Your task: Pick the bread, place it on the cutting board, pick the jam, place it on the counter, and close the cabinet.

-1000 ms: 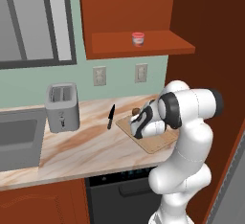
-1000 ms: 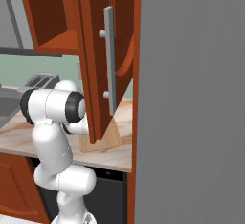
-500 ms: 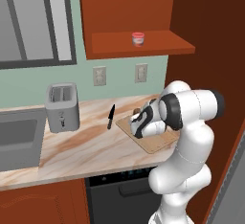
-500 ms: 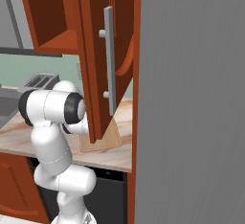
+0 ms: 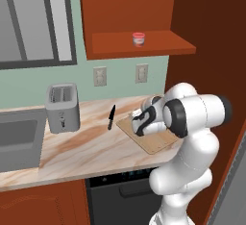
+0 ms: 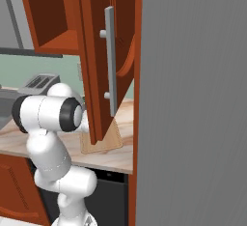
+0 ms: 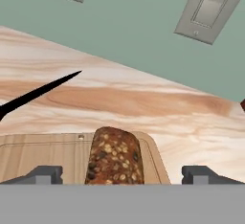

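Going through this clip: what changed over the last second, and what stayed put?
The arm visibly moved. The gripper hangs open over the cutting board, its fingers standing apart on either side of the bread, which lies on the board. The arm's elbow has sunk a little. Unchanged: the jam on the cabinet shelf, door open, knife and toaster on the counter.

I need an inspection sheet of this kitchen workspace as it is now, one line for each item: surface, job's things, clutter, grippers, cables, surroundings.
Surface: counter, beige marble with brownish veins.
Job's things: bread lies on the cutting board; jam stands on the shelf of the cabinet; cabinet door stands open.
Clutter: black knife beside the board; toaster near the sink.
Grippers: gripper open, one finger on each side of the bread.
Cables: nothing seen.
Surroundings: two wall outlets, window at upper left.
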